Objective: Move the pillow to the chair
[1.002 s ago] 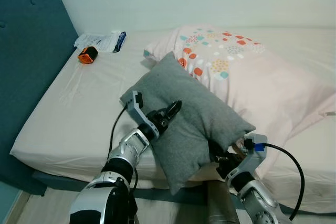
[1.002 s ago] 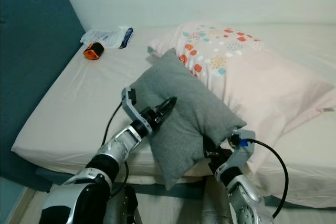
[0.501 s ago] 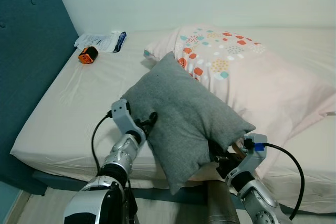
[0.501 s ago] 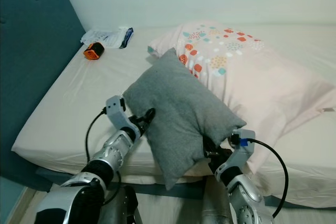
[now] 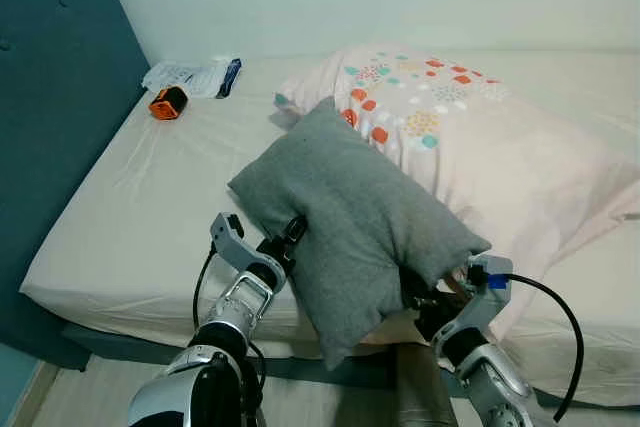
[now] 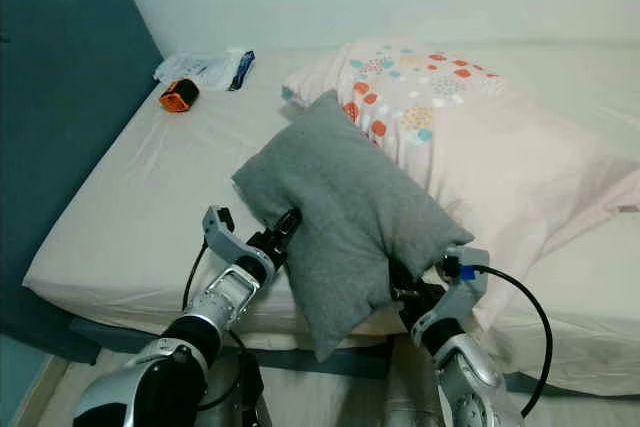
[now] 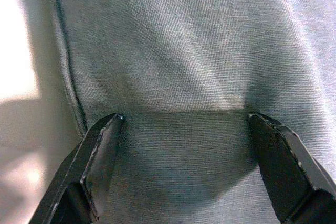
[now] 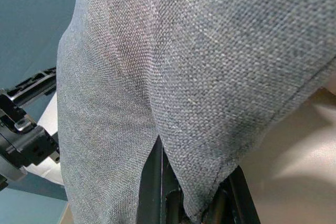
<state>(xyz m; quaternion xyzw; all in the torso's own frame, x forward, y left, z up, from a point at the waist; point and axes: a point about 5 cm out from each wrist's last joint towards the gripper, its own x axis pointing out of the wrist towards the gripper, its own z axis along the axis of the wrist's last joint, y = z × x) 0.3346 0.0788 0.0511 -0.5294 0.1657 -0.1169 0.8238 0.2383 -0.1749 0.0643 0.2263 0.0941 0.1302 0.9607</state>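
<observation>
Left gripper (image 7: 184,124) spread wide, fingertips pressed against grey pillow (image 5: 355,217), right gripper (image 5: 418,299) clamped on pillow's lower right edge, pillow propped at bed (image 5: 120,217) edge.

The pillow (image 5: 355,217) is plain grey woven cloth, pressed by the black-fingered left gripper (image 5: 291,234) and right gripper (image 6: 403,283). Beyond them lies a pale pink pillow (image 5: 480,137) with orange, teal and yellow dots, on a cream sheet (image 5: 150,207); far past the left gripper sits a small orange-and-black object (image 5: 167,104).

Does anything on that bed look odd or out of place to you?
Yes. The grey pillow lies askew, hanging off the bed's front edge with one corner drooping below it. The left gripper presses its side, fingers open, and the right gripper pinches its edge. An orange object and a packet lie near the headboard.
</observation>
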